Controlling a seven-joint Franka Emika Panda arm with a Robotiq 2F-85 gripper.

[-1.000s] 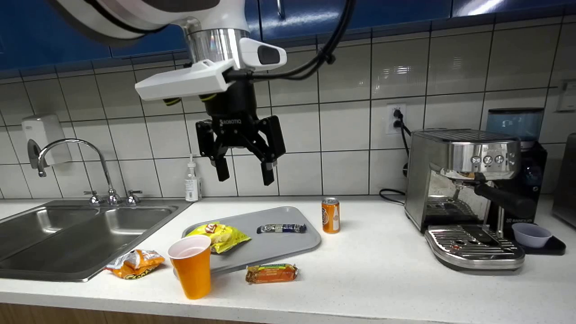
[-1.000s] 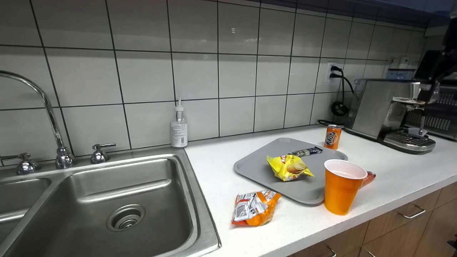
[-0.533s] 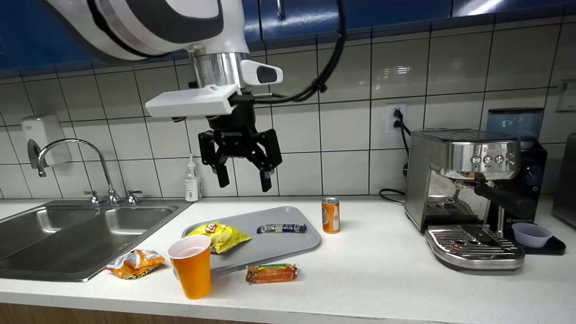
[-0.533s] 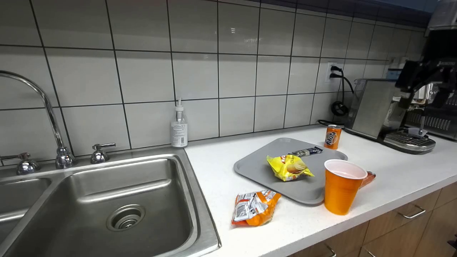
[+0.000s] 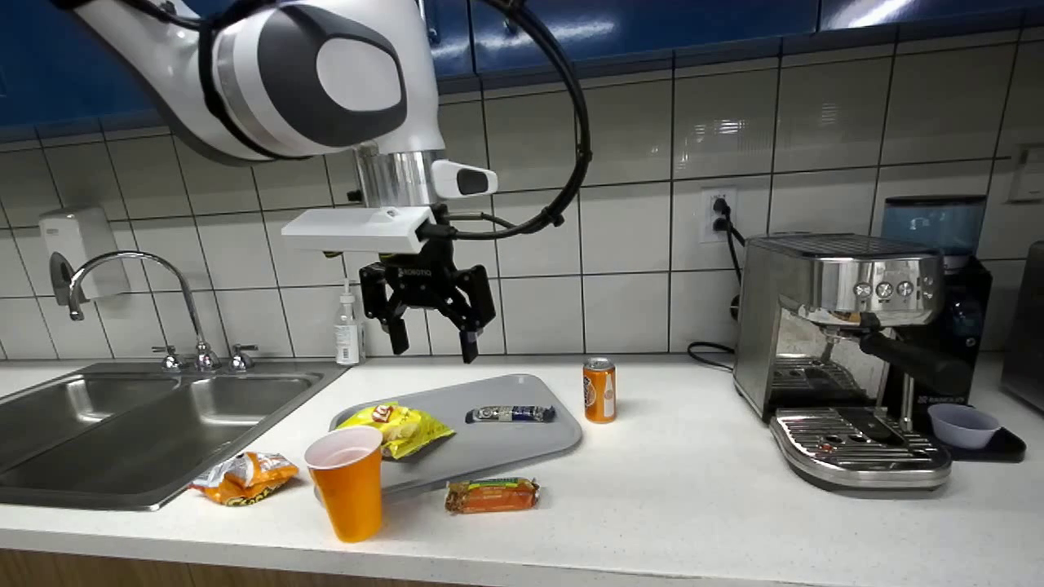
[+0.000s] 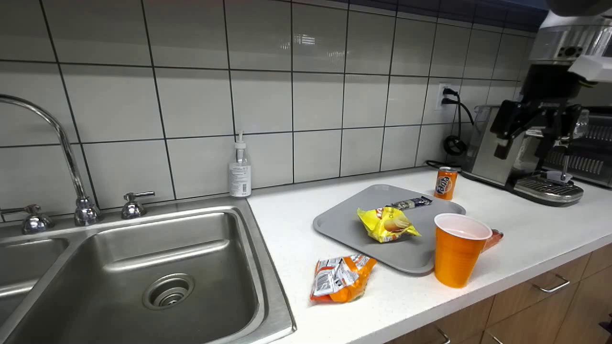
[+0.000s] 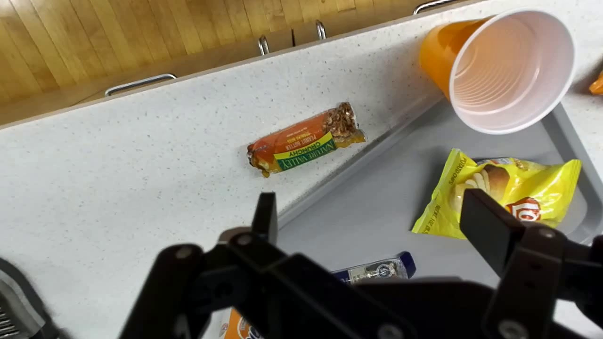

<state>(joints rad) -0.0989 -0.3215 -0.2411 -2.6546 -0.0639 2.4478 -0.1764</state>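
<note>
White, speckled countertop (image 5: 701, 522) ran along a wall of pale tiles (image 5: 628, 228) beneath blue cabinets (image 5: 644, 28). White and grey, the robot arm (image 5: 326, 90) angled down from above. Steel showed in the double sink (image 6: 215, 306) set into one end of the countertop and in the espresso machine (image 5: 832, 359) standing well apart from it. Between these two the grey tray (image 5: 489, 444) lay flat. Black and pointing downward, the gripper (image 5: 434, 346) hung well above the countertop, its jaws spread wide and gripping nothing; in the wrist view, the tray and part of the blue-wrapped bar showed through the gap between them. Just beside the tray an orange cup (image 5: 351, 497) stood upright, off to one side of the jaws. On the tray, the yellow chip bag (image 5: 400, 428) lay lower than the jaws, one of which hid part of it from the wrist camera. An orange snack bag (image 6: 344, 279) rested between sink and tray, and an orange Fanta can (image 6: 445, 184) stood upright near the tray's opposite end. Smaller yet, the granola bar (image 7: 306, 139) lay just beside the tray's edge, past the tips of the jaws in the wrist view. Slimmest, the blue-wrapped bar (image 5: 510, 414) lay on the tray, partly covered there by the gripper.
</note>
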